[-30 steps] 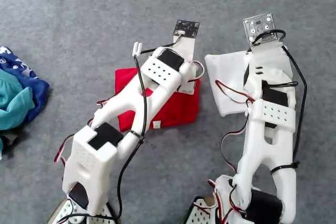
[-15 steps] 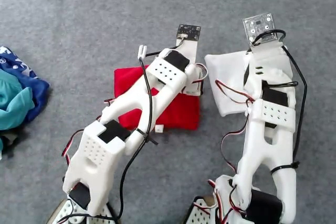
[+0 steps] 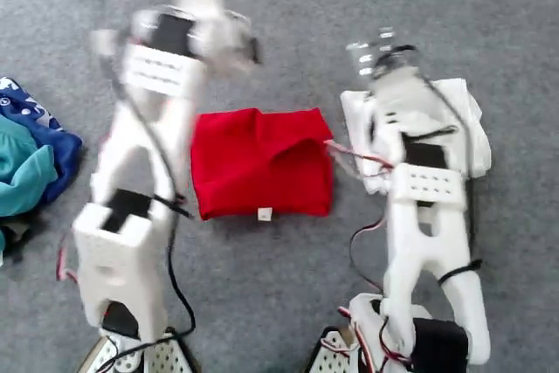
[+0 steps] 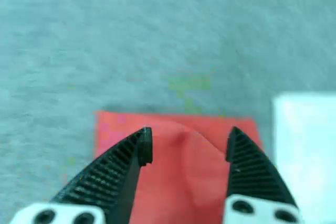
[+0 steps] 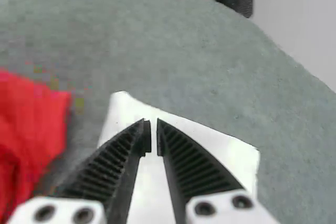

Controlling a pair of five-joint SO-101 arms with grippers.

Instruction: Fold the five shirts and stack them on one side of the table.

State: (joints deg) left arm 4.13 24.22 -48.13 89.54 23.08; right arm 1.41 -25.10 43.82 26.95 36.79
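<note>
— Felt, grey and a little fuzzy, covers the table (image 3: 367, 32), we think. At its left edge we see a loose heap of shirts (image 3: 31, 155), blue and teal, all crumpled.
— Yes. In the middle lies the red shirt (image 3: 262, 172), folded to a soft rectangle, with a crease at its far edge. Just beside it on the right, not touching, is the white shirt (image 3: 472, 141), also folded flat and partly under the right arm.
— And the jaws?
— The left gripper (image 4: 189, 142) hangs in the air near the red shirt's far edge, its jaws wide apart, holding nothing. The right gripper (image 5: 151, 132) is over the white shirt. Its jaws are almost together, with a thin slit between them and nothing in it.
— The wrist views give us the black ridged fingers (image 4: 110, 177), and the high view gives us the heap.
</note>
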